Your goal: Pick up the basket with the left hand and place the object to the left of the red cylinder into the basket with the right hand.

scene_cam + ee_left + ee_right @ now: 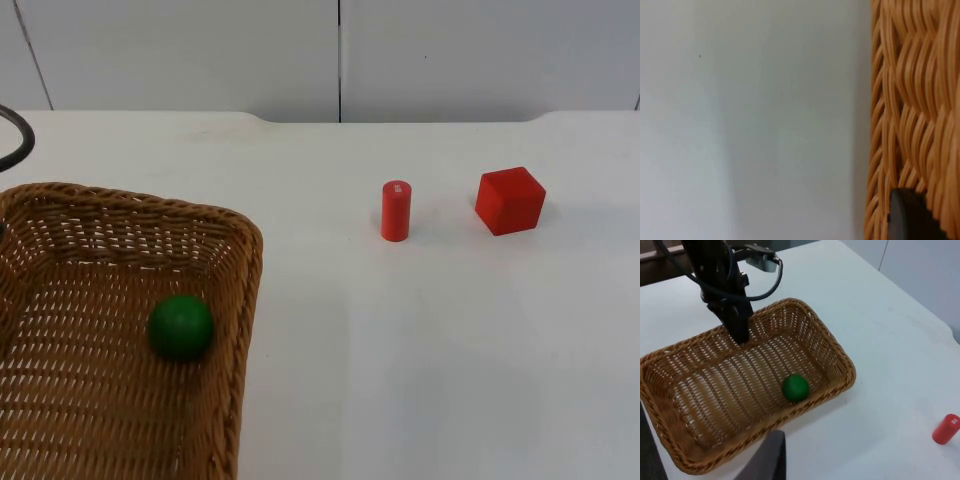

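A woven wicker basket (240, 300) fills the near left of the top view, and a green ball (181, 327) lies on its floor. In the right wrist view my left gripper (739, 332) comes down onto the basket's far rim (715, 335) and is shut on it; the basket wall (910, 100) runs right beside its fingertip (910, 217). A red cylinder (396, 211) stands upright at mid-table, apart from the basket. My right gripper (774, 462) hangs high above the table beside the basket, looking down on the ball (795, 388) and the cylinder (946, 429).
A red cube (510, 200) sits to the right of the cylinder. The white table top (430, 360) stretches bare in front of both, and the grey partition wall (340, 50) closes off the back.
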Robot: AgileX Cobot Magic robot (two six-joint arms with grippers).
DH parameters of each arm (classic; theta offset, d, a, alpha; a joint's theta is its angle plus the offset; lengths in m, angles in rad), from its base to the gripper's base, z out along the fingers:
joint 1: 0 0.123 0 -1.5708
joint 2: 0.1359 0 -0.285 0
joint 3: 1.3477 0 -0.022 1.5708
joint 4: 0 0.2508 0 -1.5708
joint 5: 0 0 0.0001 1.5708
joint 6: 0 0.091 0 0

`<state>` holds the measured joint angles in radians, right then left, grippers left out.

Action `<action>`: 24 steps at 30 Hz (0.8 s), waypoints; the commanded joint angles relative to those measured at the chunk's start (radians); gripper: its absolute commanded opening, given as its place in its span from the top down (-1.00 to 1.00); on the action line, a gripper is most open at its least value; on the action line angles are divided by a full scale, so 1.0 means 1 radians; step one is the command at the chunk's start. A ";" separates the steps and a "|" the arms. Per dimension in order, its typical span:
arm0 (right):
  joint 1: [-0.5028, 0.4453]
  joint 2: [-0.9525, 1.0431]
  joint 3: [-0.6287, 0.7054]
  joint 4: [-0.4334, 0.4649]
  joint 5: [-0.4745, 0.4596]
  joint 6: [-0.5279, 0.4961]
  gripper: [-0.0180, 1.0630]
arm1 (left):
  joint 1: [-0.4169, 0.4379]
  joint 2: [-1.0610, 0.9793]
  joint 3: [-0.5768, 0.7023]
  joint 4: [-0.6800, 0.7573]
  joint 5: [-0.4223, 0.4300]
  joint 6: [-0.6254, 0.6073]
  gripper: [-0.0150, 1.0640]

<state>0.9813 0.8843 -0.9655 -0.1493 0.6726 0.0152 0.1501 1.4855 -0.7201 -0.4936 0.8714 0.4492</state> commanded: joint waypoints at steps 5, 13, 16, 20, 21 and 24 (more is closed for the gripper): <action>-0.001 -0.004 0.003 -0.005 -0.005 0.004 -0.98 | 0.004 -0.009 -0.001 -0.025 0.009 0.002 0.97; -0.001 -0.006 0.003 -0.005 -0.008 0.004 -0.98 | 0.004 -0.009 -0.001 -0.055 0.007 0.002 0.97; -0.001 -0.006 0.003 -0.003 -0.008 0.023 -0.98 | 0.004 -0.004 -0.003 -0.074 -0.003 0.010 0.97; -0.001 -0.006 0.003 -0.003 -0.008 0.025 -0.98 | 0.002 0.047 -0.016 -0.112 -0.018 0.029 0.97; -0.001 -0.006 0.003 -0.003 -0.008 0.033 -0.98 | 0.000 0.074 -0.027 -0.121 -0.024 0.036 0.97; -0.001 -0.006 0.003 -0.003 -0.008 0.038 -0.98 | 0.000 0.134 -0.060 -0.154 -0.018 0.065 0.97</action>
<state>0.9813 0.8843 -0.9655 -0.1493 0.6726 0.0466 0.1501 1.5718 -0.7465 -0.5803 0.8555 0.4865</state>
